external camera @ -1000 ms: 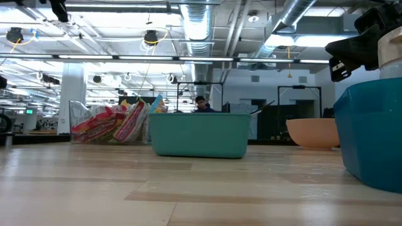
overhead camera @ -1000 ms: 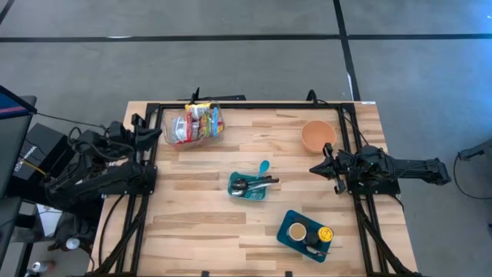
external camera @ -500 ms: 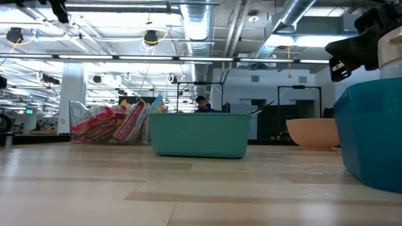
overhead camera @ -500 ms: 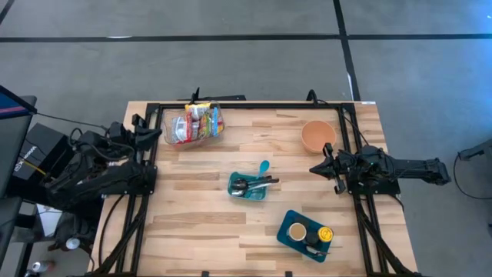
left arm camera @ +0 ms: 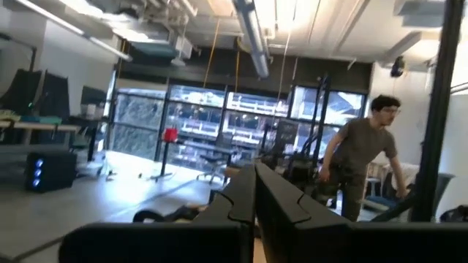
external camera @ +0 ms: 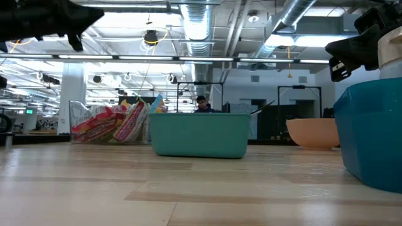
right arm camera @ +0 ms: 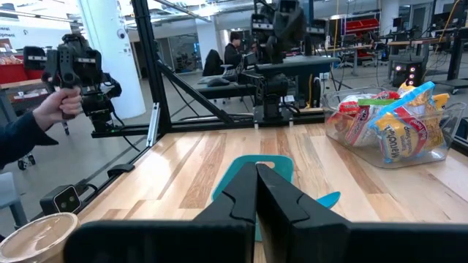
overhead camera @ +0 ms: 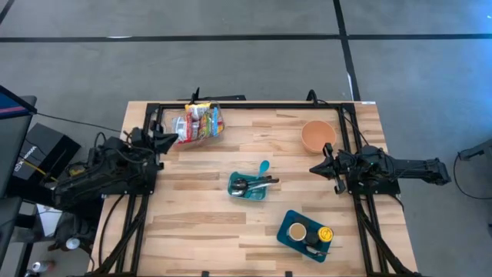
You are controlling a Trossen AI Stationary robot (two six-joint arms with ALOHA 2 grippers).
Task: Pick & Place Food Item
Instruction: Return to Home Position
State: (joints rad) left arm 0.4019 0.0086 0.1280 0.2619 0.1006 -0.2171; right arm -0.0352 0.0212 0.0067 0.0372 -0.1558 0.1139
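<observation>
- High view: the left gripper lies at the left edge of the table, just beside the transparent bin. The left wrist view shows its two dark fingers pressed together with nothing between them.
- Right gripper: near the table's right edge, pointing toward the centre, between the orange bowl and the blue bin and closer to the bowl. In the right wrist view its fingers meet and hold nothing.
- Transparent bin: toward the far left of the table, holding the red noodle packs along with other coloured packets. The packs lean against one another inside it.
- Green bin: at the table's centre, holding a dark spoon. A light-blue utensil pokes out over the far rim.
- Blue bin: near the front right, holding a round brownish tub and a yellow-orange item. What they are exactly cannot be told.
- Low view: green bin in the middle, transparent bin to its left, orange bowl to its right, and a person in the room behind.
- Right wrist view: a person's hand grips a handheld device beyond the table.
</observation>
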